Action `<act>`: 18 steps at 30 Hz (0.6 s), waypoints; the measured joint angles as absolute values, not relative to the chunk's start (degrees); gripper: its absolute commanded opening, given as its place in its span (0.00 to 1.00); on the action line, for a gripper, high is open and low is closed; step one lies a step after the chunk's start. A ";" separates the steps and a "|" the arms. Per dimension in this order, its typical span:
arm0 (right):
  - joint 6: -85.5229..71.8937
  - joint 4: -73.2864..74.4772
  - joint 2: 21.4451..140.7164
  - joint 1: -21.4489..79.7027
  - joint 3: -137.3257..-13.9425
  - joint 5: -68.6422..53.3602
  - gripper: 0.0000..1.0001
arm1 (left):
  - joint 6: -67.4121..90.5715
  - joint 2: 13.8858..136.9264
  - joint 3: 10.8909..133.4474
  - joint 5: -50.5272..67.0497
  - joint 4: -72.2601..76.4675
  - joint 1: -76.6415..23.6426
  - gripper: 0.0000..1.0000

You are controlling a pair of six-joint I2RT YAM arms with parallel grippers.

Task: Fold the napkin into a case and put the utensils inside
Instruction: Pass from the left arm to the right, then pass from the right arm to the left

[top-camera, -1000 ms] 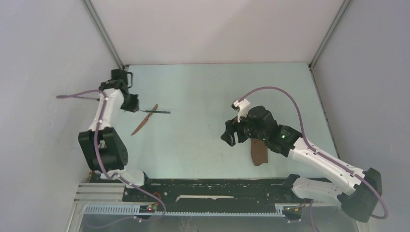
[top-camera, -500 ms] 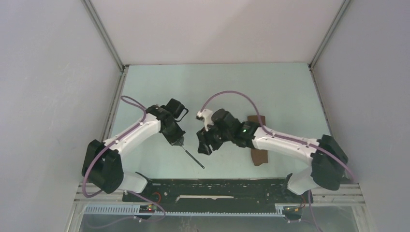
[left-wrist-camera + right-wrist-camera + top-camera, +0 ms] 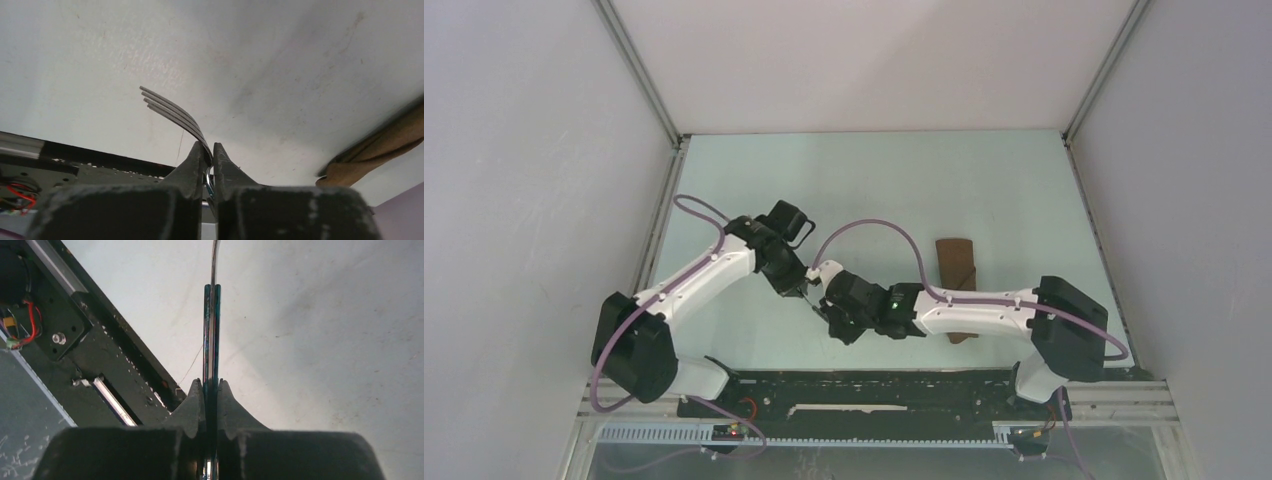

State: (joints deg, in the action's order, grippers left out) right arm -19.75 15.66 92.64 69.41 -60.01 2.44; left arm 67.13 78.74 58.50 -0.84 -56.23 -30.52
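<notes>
Near the middle of the table both grippers hold the same fork. My left gripper (image 3: 210, 152) is shut on its neck, and the silver tines (image 3: 167, 111) stick out past the fingertips. My right gripper (image 3: 210, 386) is shut on the dark handle (image 3: 211, 330), seen edge-on. In the top view the left gripper (image 3: 804, 291) and the right gripper (image 3: 826, 309) almost touch, and the fork is largely hidden between them. The brown napkin, folded into a narrow case (image 3: 955, 260), lies to the right, partly hidden under the right arm.
A black rail (image 3: 874, 385) with wiring runs along the table's near edge, close under the grippers. Grey walls and metal posts (image 3: 639, 75) enclose the pale table. The right arm's forearm (image 3: 974, 305) stretches low across the table's front right.
The left arm carried the fork from the far left to the middle. The right arm swung left from the case, and its open jaws shut on the fork's handle.
</notes>
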 measured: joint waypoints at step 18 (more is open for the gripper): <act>-40.18 -11.66 71.29 42.98 -37.91 -32.45 0.00 | 54.68 45.21 46.02 14.50 -13.41 -30.44 0.97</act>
State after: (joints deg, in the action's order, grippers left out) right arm -40.18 -11.66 71.29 42.98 -37.91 -32.45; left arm 54.68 45.21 46.02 14.50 -13.41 -30.44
